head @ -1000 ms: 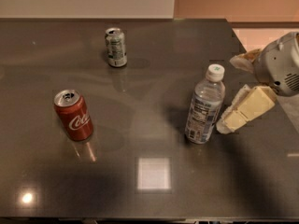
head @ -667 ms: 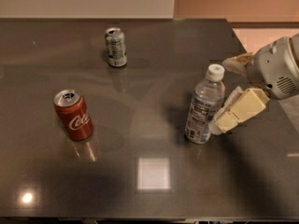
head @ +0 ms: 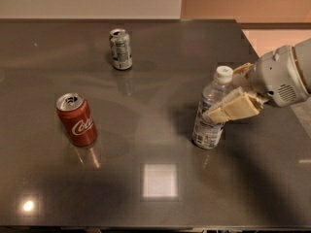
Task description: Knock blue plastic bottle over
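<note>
Dial centred on the table [head: 160,89], 12 o'clock at the far edge.

- Blue plastic bottle [head: 210,115]: stands on its base at about 3 o'clock. Clear bluish body, white cap [head: 224,72] on, printed label [head: 206,131] round the lower half. It is the tallest thing on the table.
- Gripper [head: 224,93]: comes in from the right edge, on the bottle's 3 o'clock side, at mid-to-upper bottle height. Its fingers are partly open and closing around the bottle.
- Near finger [head: 237,106]: cream-coloured, lies across the front of the bottle's middle, tip pointing toward 8 o'clock. It looks to be against the plastic, but contact cannot be confirmed.
- Far finger [head: 242,70]: sits just beside the cap, at the cap's 3 o'clock, partly hidden behind the bottle's shoulder.
- Wrist housing [head: 283,76]: rounded, pale grey, cut off by the right edge.
- Coca-Cola can [head: 76,120]: red, upright, at 9 o'clock, well apart from the bottle.
- Green-and-white can [head: 120,49]: upright, between 11 and 12 o'clock, near the far edge and well apart from both other items.
- Table surface: dark grey and glossy. A pale square reflection [head: 159,180] lies toward 6 o'clock and a small bright glint [head: 28,206] toward 8 o'clock.
</note>
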Controlling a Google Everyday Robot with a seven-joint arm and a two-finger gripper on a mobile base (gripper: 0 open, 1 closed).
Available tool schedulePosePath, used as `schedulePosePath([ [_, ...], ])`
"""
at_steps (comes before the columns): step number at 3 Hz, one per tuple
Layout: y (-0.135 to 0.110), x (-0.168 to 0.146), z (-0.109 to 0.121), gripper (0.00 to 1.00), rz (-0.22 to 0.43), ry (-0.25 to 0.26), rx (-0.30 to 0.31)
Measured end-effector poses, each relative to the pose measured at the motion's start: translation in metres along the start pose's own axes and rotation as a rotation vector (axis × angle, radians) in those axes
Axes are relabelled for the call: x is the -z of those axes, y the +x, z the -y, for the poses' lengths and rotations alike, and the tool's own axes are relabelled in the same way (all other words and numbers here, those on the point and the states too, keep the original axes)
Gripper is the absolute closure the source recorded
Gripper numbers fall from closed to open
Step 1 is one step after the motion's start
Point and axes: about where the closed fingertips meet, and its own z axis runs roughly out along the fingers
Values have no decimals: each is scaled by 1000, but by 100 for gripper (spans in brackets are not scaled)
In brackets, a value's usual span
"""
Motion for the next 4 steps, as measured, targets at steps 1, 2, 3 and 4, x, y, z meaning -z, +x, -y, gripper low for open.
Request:
schedulePosePath([
  [1,-6,4,2,62,25,-2,-4],
  [2,-15,22,12,85,-26,10,3],
  [3,-21,40,24,100,-162,9,16],
  [4,-10,40,31,100,-370,-35,48],
])
